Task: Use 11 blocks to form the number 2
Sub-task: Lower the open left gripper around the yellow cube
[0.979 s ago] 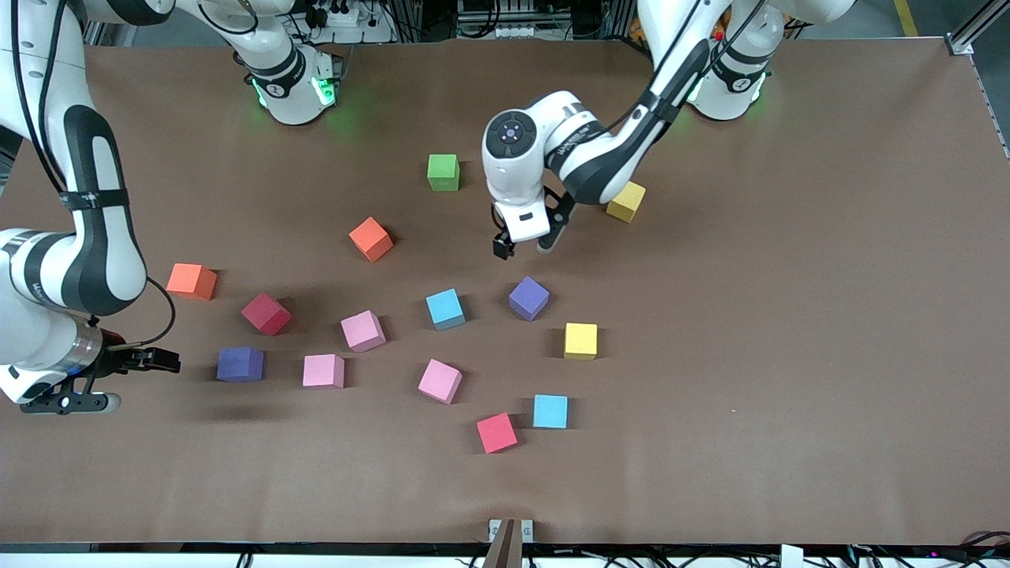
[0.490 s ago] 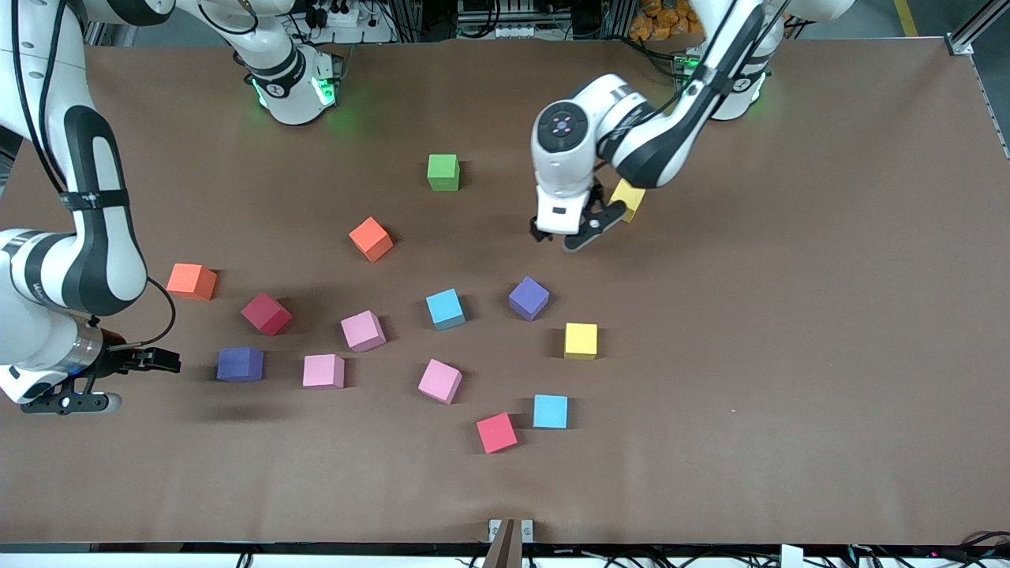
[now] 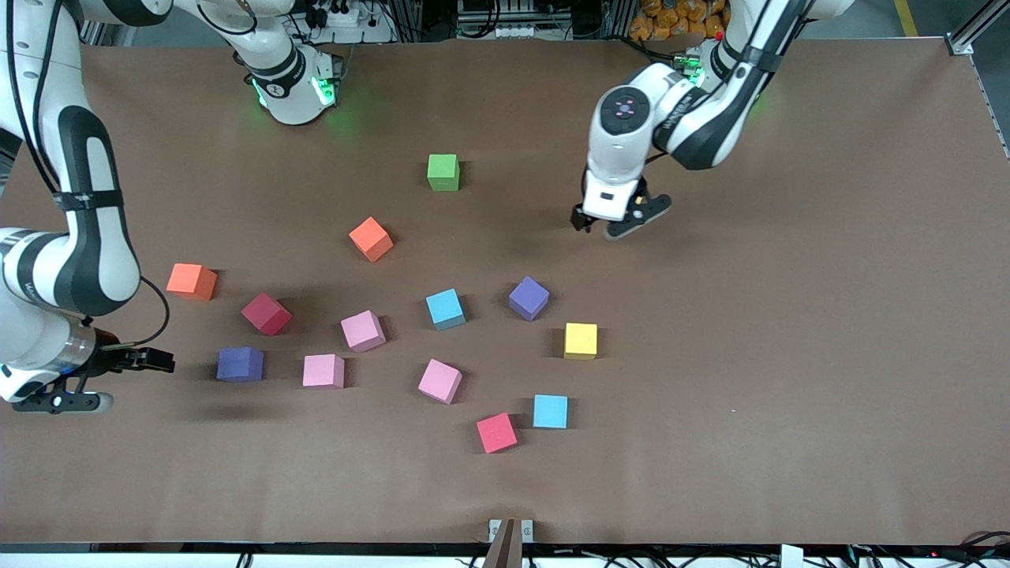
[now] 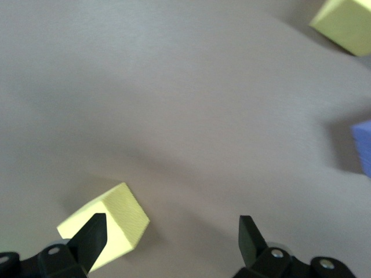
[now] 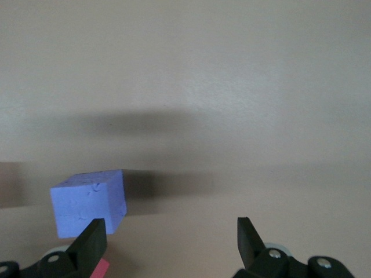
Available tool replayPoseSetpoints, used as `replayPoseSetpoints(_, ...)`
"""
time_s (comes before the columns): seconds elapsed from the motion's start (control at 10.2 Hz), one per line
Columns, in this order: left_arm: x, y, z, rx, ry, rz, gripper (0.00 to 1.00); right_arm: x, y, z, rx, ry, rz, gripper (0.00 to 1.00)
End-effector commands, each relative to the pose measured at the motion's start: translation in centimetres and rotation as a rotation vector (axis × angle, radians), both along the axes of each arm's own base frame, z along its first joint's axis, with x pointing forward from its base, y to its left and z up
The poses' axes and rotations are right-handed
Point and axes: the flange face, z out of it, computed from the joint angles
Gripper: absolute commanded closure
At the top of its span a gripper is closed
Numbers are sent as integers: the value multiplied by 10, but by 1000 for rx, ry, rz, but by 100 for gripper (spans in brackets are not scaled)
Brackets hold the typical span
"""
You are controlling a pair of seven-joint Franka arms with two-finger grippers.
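Observation:
The blocks lie scattered singly on the brown table (image 3: 789, 315), and the number 2 is out of view. Among them are green (image 3: 443, 171), orange (image 3: 371, 238), light blue (image 3: 446, 308), purple (image 3: 529, 298) and yellow (image 3: 581, 340) blocks. My left gripper (image 3: 604, 226) hangs open over another yellow block (image 4: 113, 223), which its hand hides in the front view. In the left wrist view that block sits by one fingertip (image 4: 93, 231), off the middle of the gap of the left gripper (image 4: 172, 223). My right gripper (image 3: 138, 383) waits open beside a dark purple block (image 3: 241, 364). The right wrist view shows the right gripper (image 5: 171, 223) and that block (image 5: 90, 202).
More blocks lie toward the right arm's end: orange (image 3: 191, 281), dark red (image 3: 266, 313) and pink ones (image 3: 363, 330) (image 3: 323, 371) (image 3: 439, 381). A red (image 3: 497, 432) and a light blue block (image 3: 550, 411) lie nearest the front camera. Bare table stretches toward the left arm's end.
The left arm has swung from over the table's middle toward its own end, and its open gripper now covers the yellow block in the front view. The right arm has barely shifted.

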Motion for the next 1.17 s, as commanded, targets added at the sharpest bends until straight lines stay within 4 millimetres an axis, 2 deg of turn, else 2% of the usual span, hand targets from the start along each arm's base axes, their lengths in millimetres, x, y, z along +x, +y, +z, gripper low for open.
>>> replayPoseSetpoints(0.0, -8, 41, 3, -55, 31, 144, 0, -4, -41, 3, 16, -24, -98, 0)
replayPoseSetpoints(0.1, -8, 54, 1, -55, 42, 190, 0, -9, -59, 3, 15, -28, -124, 0)
replayPoseSetpoints(0.2, -13, 59, -3, -48, 50, 238, 0, -13, -69, 2, 18, -19, -145, 0)
replayPoseSetpoints(0.29, -17, 61, -3, -52, 45, 304, 0, -15, -75, 6, 17, -22, -169, 0)
replayPoseSetpoints(0.39, -19, 63, -6, -50, 43, 358, 0, -21, -95, 6, 18, -23, -199, 0)
replayPoseSetpoints(0.49, -20, 64, -8, -48, 39, 412, 0, -25, -106, 6, 19, -23, -214, 0)
replayPoseSetpoints(0.69, -28, 64, -15, -42, 30, 498, 0, -27, -111, 4, 19, -20, -221, 0)
replayPoseSetpoints(0.78, -35, 65, -22, -58, 8, 534, 0, -25, -106, 4, 20, -20, -215, 0)
replayPoseSetpoints(0.88, -49, 58, -29, -60, 0, 553, 0, -23, -100, 4, 20, -20, -206, 0)
replayPoseSetpoints(1.08, -63, 46, -32, -51, 4, 576, 0, -22, -100, 0, 17, -24, -191, 0)
